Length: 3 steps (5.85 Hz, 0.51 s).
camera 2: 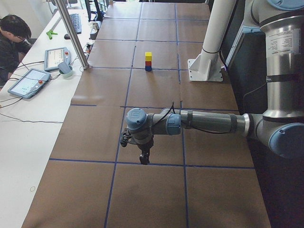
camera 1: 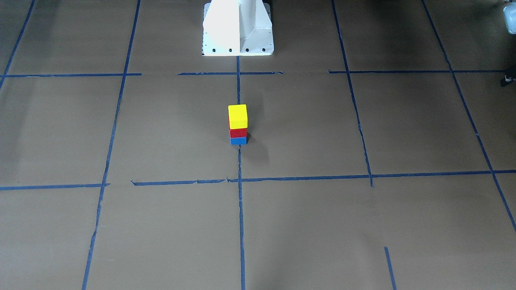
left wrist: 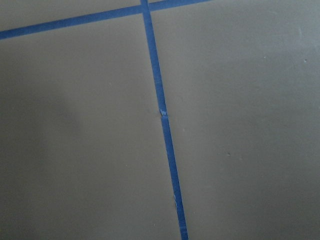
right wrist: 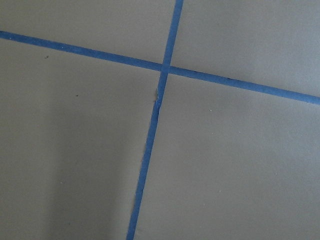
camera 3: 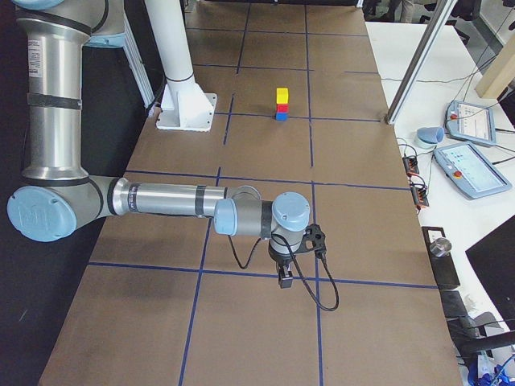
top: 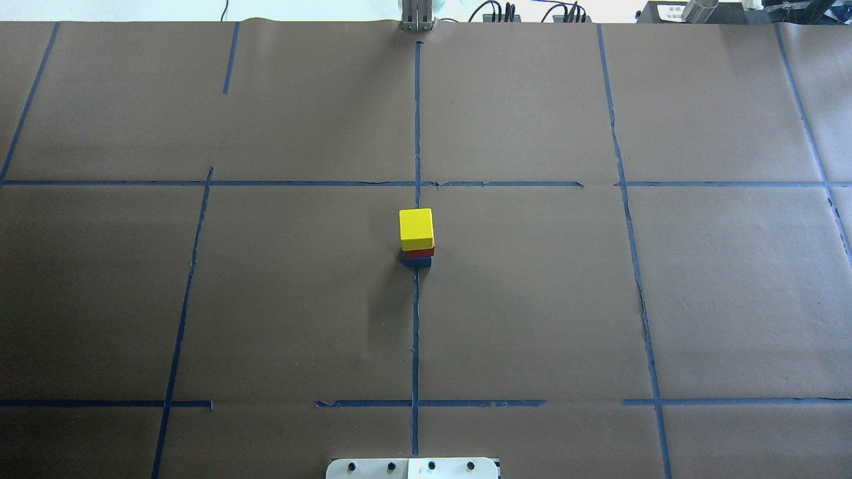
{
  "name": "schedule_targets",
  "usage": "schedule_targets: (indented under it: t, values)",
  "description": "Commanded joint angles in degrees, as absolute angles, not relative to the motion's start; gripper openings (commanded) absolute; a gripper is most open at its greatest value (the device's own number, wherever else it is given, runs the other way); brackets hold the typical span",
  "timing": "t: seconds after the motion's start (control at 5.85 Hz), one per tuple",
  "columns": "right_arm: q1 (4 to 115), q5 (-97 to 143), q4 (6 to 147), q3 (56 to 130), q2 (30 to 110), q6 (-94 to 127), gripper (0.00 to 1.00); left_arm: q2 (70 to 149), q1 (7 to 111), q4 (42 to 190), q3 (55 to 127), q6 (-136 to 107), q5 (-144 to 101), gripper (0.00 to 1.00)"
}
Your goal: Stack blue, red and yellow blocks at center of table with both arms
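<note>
The three blocks stand as one upright stack at the middle of the table: blue block at the bottom, red block on it, yellow block on top. Nothing touches the stack. My left gripper shows only in the exterior left view, hanging over the table's left end, far from the stack; it is open. My right gripper shows only in the exterior right view, over the right end, and it is open too. Both wrist views show only paper and blue tape.
The white pedestal stands at the robot's side of the table, behind the stack. A side desk holds teach pendants with a seated person beside it. A metal post rises at the table's far edge.
</note>
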<state>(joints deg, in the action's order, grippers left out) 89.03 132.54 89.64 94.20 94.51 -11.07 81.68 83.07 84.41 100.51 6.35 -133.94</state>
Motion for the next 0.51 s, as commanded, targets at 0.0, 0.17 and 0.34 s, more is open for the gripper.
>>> schedule_targets:
  t: [0.0, 0.17, 0.34]
  values:
    - [89.0, 132.3, 89.6, 94.0, 94.8, -11.5, 1.00, 81.6, 83.1, 84.5, 101.4, 6.2, -133.3, 1.00]
    - [89.0, 132.1, 89.6, 94.0, 95.0, -11.3, 1.00, 81.2, 83.1, 84.3, 101.6, 6.2, -133.3, 1.00]
    - [89.0, 131.8, 89.6, 94.0, 95.3, -11.3, 1.00, 81.0, 83.0, 84.3, 100.9, 6.2, -133.3, 1.00]
